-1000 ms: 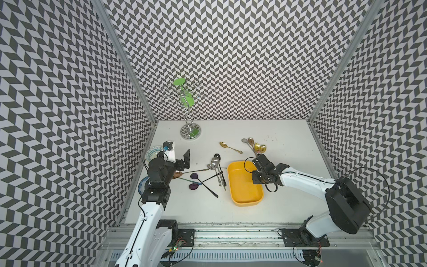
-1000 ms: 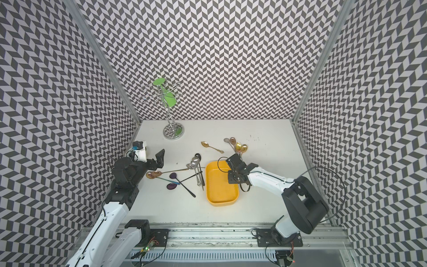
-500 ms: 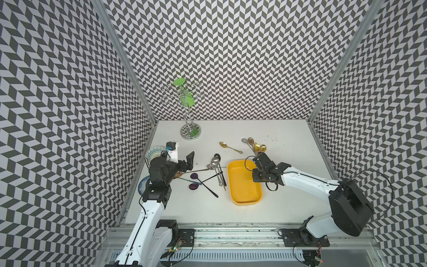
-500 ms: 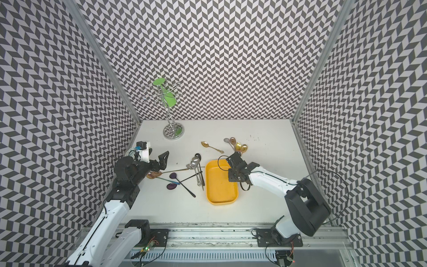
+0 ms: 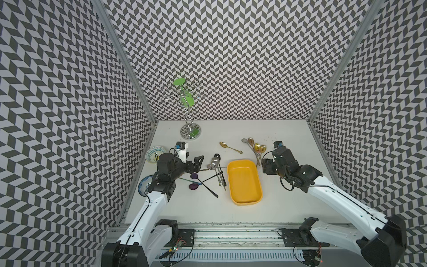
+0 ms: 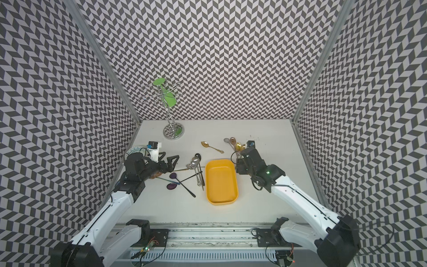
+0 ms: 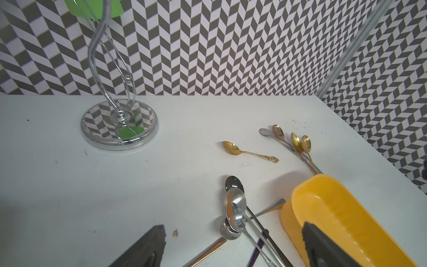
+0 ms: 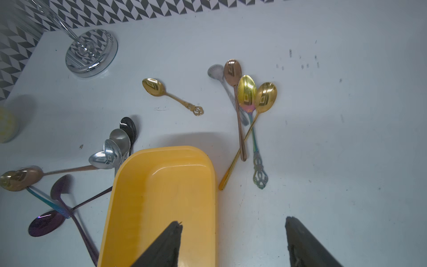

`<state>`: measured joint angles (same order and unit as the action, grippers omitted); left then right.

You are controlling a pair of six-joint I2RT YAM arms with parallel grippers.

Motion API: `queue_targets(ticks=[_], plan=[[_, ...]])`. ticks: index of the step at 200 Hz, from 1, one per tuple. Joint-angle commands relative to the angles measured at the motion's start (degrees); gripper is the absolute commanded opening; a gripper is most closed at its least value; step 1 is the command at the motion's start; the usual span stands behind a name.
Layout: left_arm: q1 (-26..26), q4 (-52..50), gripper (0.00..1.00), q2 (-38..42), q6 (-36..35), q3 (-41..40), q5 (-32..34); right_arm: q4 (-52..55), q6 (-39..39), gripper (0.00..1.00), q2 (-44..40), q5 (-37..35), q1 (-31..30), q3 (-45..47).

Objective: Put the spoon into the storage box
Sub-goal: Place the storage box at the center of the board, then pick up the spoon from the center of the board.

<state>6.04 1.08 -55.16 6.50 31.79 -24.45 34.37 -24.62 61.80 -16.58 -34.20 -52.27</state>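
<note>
The yellow storage box [image 5: 244,182] [image 6: 221,182] lies mid-table, its inside bare. Several silver spoons [image 5: 216,161] [image 7: 234,208] are heaped just left of it. A small gold spoon [image 5: 223,145] [image 8: 153,86] lies behind it, and several gold and copper spoons [image 5: 255,148] [image 8: 247,92] lie at its back right corner. My left gripper [image 5: 194,165] [image 7: 233,231] stands open just left of the silver heap, holding nothing. My right gripper [image 5: 265,165] [image 8: 233,223] is open and empty, one finger over the box's right rim, the other over the table.
Purple and dark spoons [image 5: 194,185] are crossed under my left gripper. A chrome stand [image 5: 190,134] with a green piece rises at the back left. A patterned bowl [image 5: 154,154] and a blue plate [image 5: 144,186] sit by the left wall.
My right gripper has gone from shut to open and drawn slightly right of the box. My left gripper has slid a little right toward the silver spoons.
</note>
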Motion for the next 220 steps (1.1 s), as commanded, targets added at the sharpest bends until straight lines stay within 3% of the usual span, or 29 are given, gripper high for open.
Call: queue_targets(ticks=[1, 35, 52, 90, 161, 220], plan=[[0.66, -1.30, 0.97, -2.29, 0.84, 2.34, -2.58, -0.54, 3.67, 0.82, -5.09, -4.25, 1.17, 1.01], [0.64, -5.20, 0.96, -7.16, -1.81, 5.52, 0.25, -0.05, 6.25, 0.94, -10.23, -7.48, 2.59, 1.76], [0.65, -6.52, 0.96, -9.24, -2.53, 6.40, 1.13, -1.07, 8.14, 0.95, -12.20, -8.21, 2.68, 2.29], [0.66, -7.00, 0.95, -12.72, -0.49, 6.62, -2.96, -4.81, 10.45, 1.00, -16.77, -9.44, 2.66, 5.15], [0.82, -2.08, 0.90, -20.86, 9.16, 5.92, -13.86, -11.49, 12.68, 0.99, -24.88, -9.96, 2.64, 12.05], [3.32, 2.32, 0.77, -27.61, 15.70, 5.65, -15.89, -12.41, 12.80, 0.99, -25.50, -10.14, 2.59, 13.07]])
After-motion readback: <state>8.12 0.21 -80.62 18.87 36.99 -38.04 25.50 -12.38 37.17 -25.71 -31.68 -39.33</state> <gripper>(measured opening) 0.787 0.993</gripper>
